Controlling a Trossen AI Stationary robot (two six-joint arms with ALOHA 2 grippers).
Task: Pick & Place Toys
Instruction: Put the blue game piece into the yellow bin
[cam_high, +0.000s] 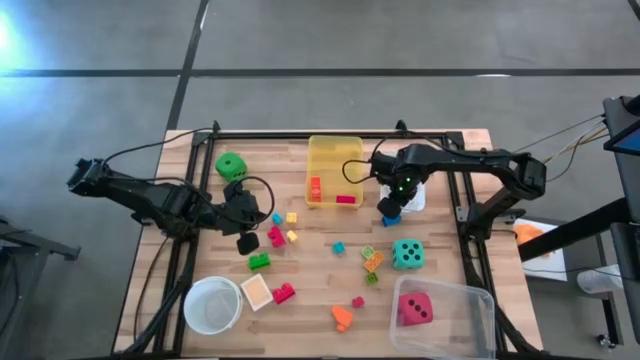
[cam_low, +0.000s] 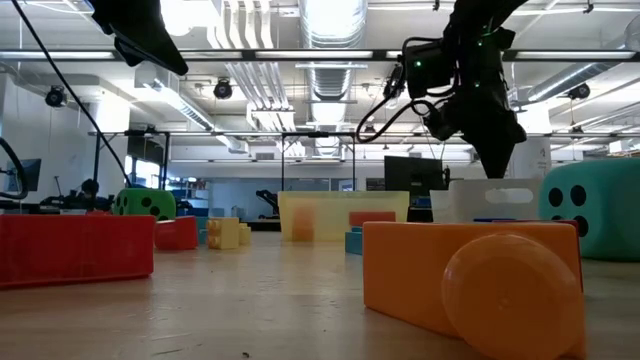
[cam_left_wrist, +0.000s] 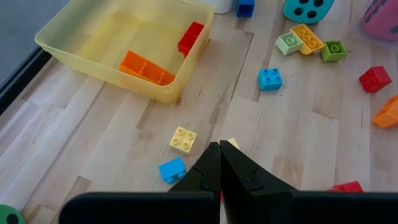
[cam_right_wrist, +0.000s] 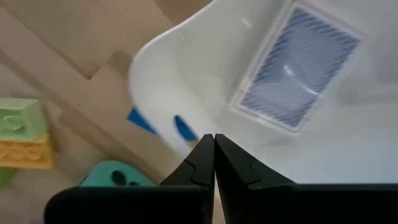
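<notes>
The sorting is judged to be at an early stage. Two blocks, one orange and one red, are seen inside the yellow bin (cam_high: 334, 168) at the far middle of the desk (cam_high: 440, 250), and the pink-red die (cam_high: 415, 308) lies in the clear bin (cam_high: 470, 300) at the near right. A blue-patterned flat item is visible in the white bin (cam_right_wrist: 205, 68); what it is cannot be told.

Most toys remain loose on the desk. The green die (cam_high: 230, 165) stands at the far left, the teal die (cam_high: 406, 253) at the right, near the clear bin. Small blocks are scattered across the middle: a green block (cam_high: 259, 261), a red block (cam_high: 284, 293), an orange piece (cam_high: 342, 318) and several others. The round white bowl (cam_high: 212, 304) at the near left appears empty.

The left hand (cam_high: 247, 241) is clenched with nothing between its fingers and is positioned above the loose blocks left of centre. The right hand (cam_high: 390, 208) is likewise clenched and empty, positioned at the white bin's edge beside a blue block (cam_right_wrist: 155, 124).
</notes>
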